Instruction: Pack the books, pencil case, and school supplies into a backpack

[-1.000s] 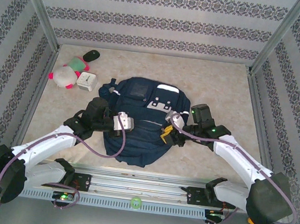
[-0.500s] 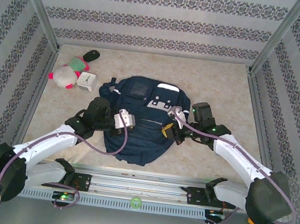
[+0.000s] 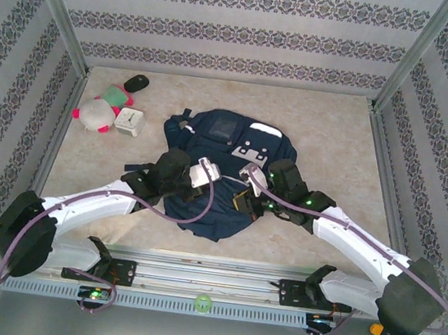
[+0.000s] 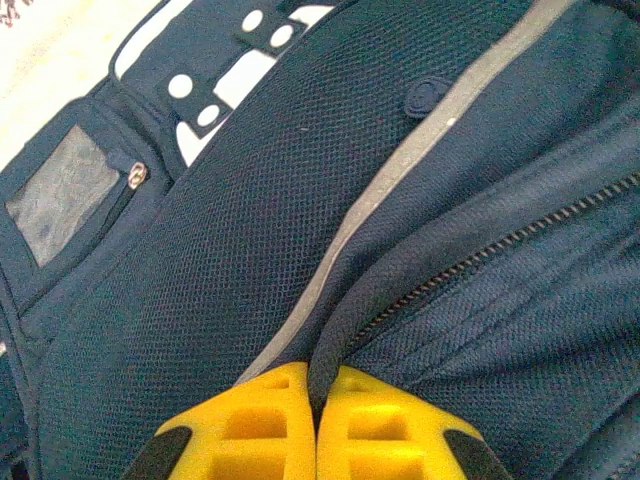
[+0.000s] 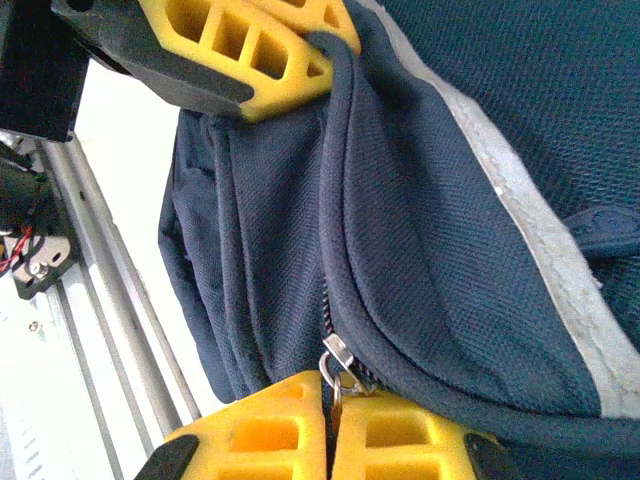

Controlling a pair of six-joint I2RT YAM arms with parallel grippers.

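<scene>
Tabletop: plush, clock far-left (apart from backpack); left tool pinches fabric fold, right tool zipper pull.

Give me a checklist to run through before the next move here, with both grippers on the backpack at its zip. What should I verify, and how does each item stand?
1. Anchor hold: the left gripper is shut on a fold of the backpack beside the zip: ok.
2. Pull hold: the right gripper is shut on the zipper pull: ok.
3. Zip opened for loading: not ok; the zip teeth in the left wrist view are closed.
4. Clutter clear of the backpack: ok; the plush toy and clock sit apart from it at the far left of the table.
5. Grip firm enough not to slip off the pull: cannot tell.
</scene>
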